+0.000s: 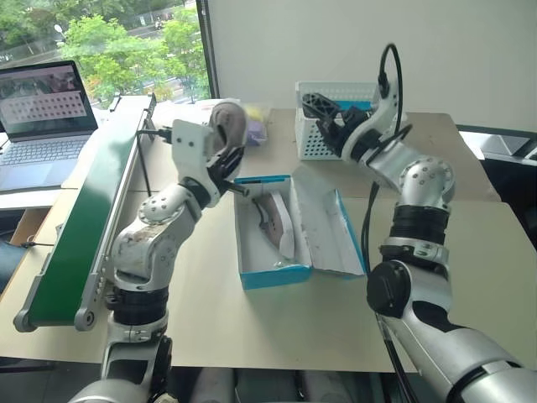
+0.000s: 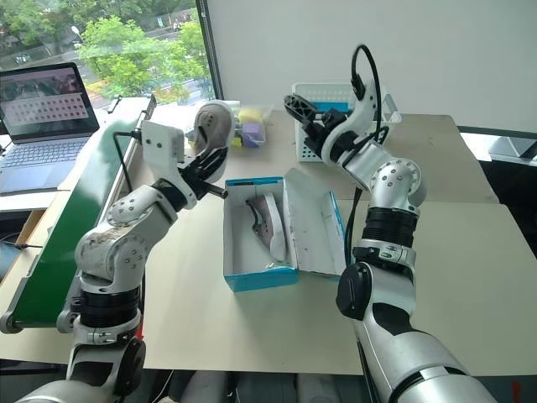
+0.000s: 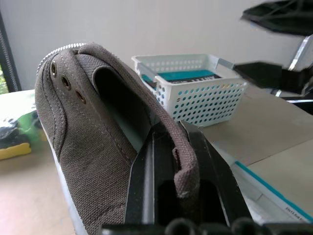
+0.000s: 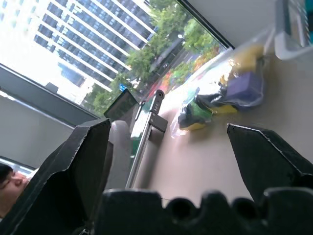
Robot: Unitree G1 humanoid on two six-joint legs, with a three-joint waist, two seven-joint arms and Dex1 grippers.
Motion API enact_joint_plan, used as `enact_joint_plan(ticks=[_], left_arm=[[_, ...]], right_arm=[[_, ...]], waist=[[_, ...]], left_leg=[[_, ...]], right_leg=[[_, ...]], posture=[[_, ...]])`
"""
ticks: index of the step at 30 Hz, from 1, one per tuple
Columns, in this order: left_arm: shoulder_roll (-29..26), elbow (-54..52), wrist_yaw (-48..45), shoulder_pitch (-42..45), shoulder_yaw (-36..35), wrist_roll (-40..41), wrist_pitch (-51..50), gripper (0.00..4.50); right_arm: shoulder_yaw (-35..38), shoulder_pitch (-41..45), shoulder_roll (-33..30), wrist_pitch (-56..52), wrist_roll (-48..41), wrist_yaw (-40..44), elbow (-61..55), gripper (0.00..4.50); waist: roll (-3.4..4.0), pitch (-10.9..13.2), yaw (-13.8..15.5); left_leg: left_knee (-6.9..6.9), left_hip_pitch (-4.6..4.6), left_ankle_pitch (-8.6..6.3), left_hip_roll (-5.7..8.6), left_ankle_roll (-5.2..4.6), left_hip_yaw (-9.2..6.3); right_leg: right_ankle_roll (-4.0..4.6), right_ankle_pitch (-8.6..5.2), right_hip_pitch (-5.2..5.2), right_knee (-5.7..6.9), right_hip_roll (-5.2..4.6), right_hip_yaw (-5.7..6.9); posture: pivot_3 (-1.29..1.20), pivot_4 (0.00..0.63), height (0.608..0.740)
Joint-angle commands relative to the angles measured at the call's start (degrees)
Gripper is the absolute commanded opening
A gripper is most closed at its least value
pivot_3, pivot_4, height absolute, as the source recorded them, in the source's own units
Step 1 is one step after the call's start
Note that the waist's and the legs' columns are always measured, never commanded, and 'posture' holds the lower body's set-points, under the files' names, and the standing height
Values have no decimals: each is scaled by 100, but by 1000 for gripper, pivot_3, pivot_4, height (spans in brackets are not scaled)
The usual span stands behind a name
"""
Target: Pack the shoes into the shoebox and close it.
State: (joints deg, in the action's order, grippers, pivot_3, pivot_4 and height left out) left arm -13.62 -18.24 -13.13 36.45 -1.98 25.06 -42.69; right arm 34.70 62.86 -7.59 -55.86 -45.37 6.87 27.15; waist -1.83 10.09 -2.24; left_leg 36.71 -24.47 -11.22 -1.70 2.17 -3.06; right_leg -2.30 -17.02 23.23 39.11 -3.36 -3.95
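From the head views, the open blue cardboard shoebox with its white inside sits at the centre of the frame on the pale wooden table, its hinged lid lying flat to the right. One dark grey low shoe with a pale sole already rests inside, on its side. Above the box's upper left corner, the left gripper carries the second grey shoe in the air, toe up. So I judge the packing to be half done: the next move would be to hand this shoe over to the right gripper, and only then to bring it down beside the first, which calls for turning it to lie lengthwise in the narrow space left. The right gripper hangs in the upper middle of the frame, in front of the white perforated plastic basket, its jaws spread wide and empty. A green conveyor belt runs along the left edge, a laptop in the upper left.

In the left wrist view, the jaws are pinched tight on the heel collar of the canvas shoe, one finger inside the opening, one outside.

In the right wrist view, the black fingers stand far apart with nothing between them; a bag of coloured items lies on the table beyond.
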Motion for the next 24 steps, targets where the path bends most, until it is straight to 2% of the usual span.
enact_joint_plan(ticks=[1, 10, 22, 24], left_arm=[[179, -339, -81, 341, 131, 171, 9, 36], [933, -486, 142, 374, 158, 776, -461, 36], [981, -291, -43, 568, 209, 997, -566, 36], [973, -268, -108, 620, 217, 1035, -577, 0]], right_arm=[[191, 254, -120, -269, -531, -49, -121, 4500], [120, 251, -187, -414, -878, -56, -257, 4500], [-487, -92, -369, -1292, -1285, 178, -1098, 4500], [-580, -189, -382, -1340, -1271, 165, -1196, 3982]], waist=[[1, 1, -34], [2, 1, -30], [5, 3, -24], [5, 3, -24]], left_leg=[[0, -1, 0, -1, 0, 0], [3, 2, 1, -2, -2, 3], [5, 1, 1, -1, -1, 1], [5, 2, 1, -1, -2, 1]], right_leg=[[0, 0, 1, 1, 1, 0], [-1, 0, -2, -7, 4, -4], [-1, -1, -3, -13, 5, -3], [-1, -1, -3, -15, 5, -3]], posture=[[0, 150, 740], [0, 150, 740], [0, 150, 740], [0, 150, 740]])
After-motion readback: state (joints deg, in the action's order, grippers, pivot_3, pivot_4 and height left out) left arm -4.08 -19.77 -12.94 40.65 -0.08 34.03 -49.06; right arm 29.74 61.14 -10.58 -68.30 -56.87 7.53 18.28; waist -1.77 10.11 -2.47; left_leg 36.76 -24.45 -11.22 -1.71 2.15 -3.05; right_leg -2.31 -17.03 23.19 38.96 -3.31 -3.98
